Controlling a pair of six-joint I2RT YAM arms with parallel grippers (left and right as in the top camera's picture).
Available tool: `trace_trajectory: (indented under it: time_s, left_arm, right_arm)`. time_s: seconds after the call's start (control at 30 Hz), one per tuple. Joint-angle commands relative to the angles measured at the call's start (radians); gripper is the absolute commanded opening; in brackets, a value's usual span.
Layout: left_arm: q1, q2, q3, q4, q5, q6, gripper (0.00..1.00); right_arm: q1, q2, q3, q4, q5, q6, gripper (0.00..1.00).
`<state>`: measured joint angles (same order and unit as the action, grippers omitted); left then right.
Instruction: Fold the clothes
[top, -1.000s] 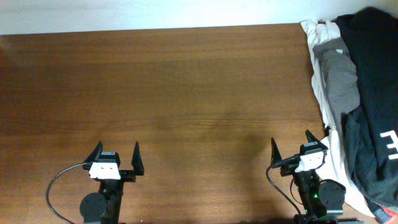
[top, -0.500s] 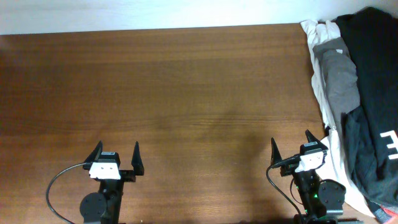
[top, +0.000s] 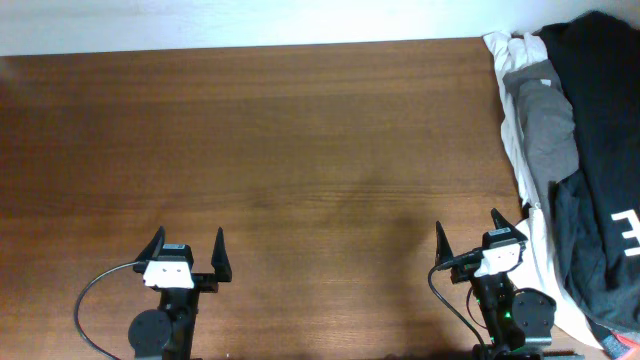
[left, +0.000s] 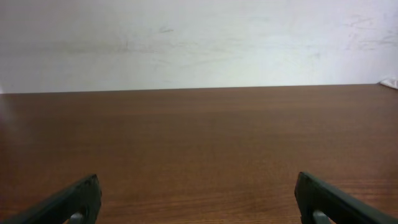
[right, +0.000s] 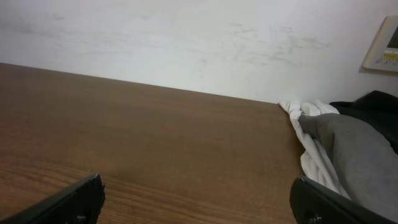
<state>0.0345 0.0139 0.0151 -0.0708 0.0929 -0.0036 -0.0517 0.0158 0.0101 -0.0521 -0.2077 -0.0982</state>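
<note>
The clothes, a black T-shirt (top: 600, 110) with white lettering, lie crumpled in a pile at the table's right edge, partly cut off by the frame. In the right wrist view only a dark corner of the T-shirt (right: 373, 102) shows at far right. My left gripper (top: 189, 236) stands open near the front edge at the left, with nothing but bare wood between its fingers (left: 87, 193). At the front right, my right gripper (top: 466, 226) is open and empty too, just left of the pile and apart from the T-shirt.
A grey garment (top: 548, 130) and a white cloth (top: 512, 110) lie in the same pile, on the side nearer my right gripper. The brown wooden table (top: 300, 140) runs back to a white wall. A wall panel (right: 382, 43) hangs at the far right.
</note>
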Motion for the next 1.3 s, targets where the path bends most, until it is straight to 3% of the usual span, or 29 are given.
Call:
trace_trajectory:
  time_s: [0.0, 0.93, 1.27]
  left_arm:
    - [-0.004, -0.003, -0.006, -0.002, -0.013, -0.003, 0.99]
    - [-0.003, -0.003, -0.006, -0.002, -0.01, -0.003, 0.99]
    - [-0.003, 0.009, 0.035, 0.005, -0.014, -0.056, 0.99]
  right_arm:
    - [-0.001, -0.005, -0.005, -0.005, -0.013, 0.001, 0.99]
    - [-0.001, -0.003, -0.005, -0.006, -0.006, 0.002, 0.99]
    - [-0.001, 0.006, 0.064, -0.077, 0.065, 0.119, 0.99]
